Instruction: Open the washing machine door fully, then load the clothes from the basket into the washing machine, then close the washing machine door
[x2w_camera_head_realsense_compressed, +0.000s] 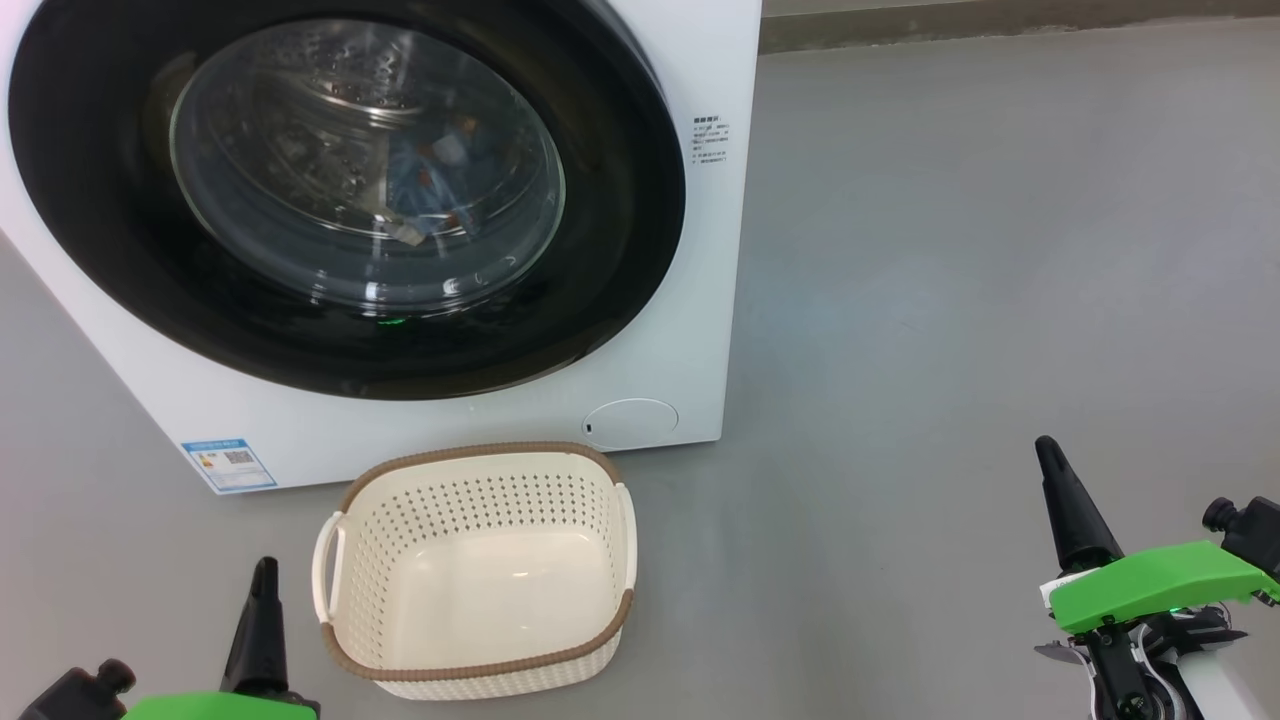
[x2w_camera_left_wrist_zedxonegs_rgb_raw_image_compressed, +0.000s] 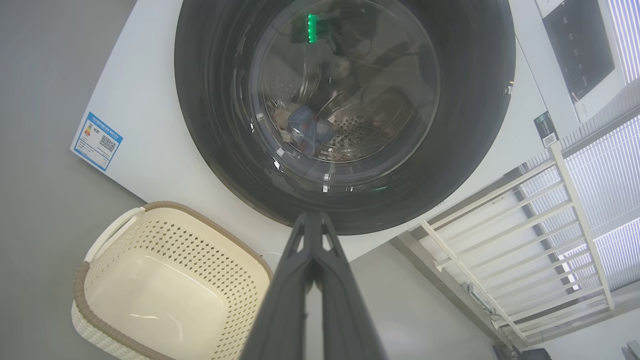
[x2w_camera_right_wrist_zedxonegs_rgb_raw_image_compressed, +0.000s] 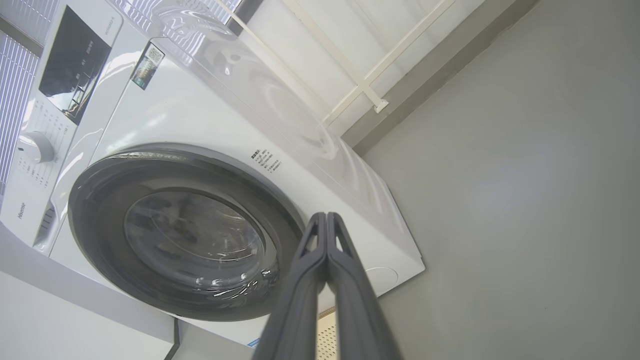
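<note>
So, door (x2w_camera_head_realsense_compressed: 100, 250): sat closed, clothes (x2w_camera_head_realsense_compressed: 430, 185) inside
basket (x2w_camera_head_realsense_compressed: 480, 500): stood before door
left tool (x2w_camera_head_realsense_compressed: 265, 575), right tool (x2w_camera_head_realsense_compressed: 1048, 455): pinched together, held nothing

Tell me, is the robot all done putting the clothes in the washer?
Done: the basket is empty, and the clothes lie inside the washing machine, seen through the shut washing machine door. In hand: nothing; the left gripper and right gripper are both shut, empty, and apart from the machine. Left: nothing that I can see; the job looks finished.
</note>
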